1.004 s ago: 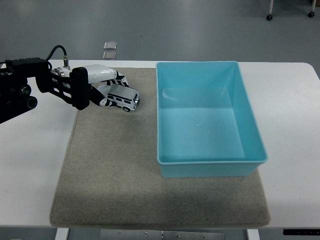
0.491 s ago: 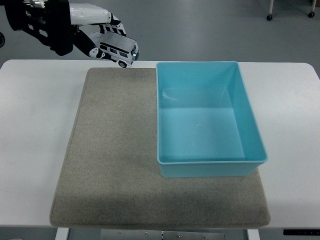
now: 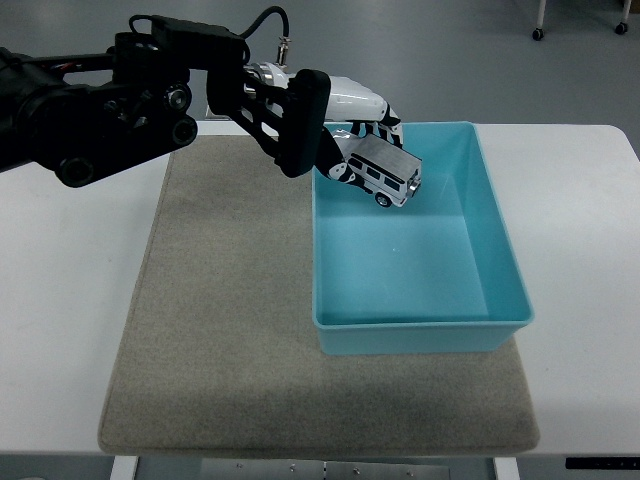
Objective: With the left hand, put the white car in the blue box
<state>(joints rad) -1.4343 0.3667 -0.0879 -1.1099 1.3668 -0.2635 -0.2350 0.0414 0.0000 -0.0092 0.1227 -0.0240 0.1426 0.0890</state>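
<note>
Left hand (image 3: 345,125) with the white car (image 3: 385,172) over the blue box (image 3: 500,250)

The fingers were closed around the car, which hung tilted above the box's far left corner, over the grey mat (image 3: 230,330). The hand hid the car's front; no writing was readable.

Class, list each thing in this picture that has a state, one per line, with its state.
left hand: shut on the white car, over the blue box
white car: held, tilted, above the box's far left corner
blue box: upright, open, nothing inside
mat: flat under the box
</note>
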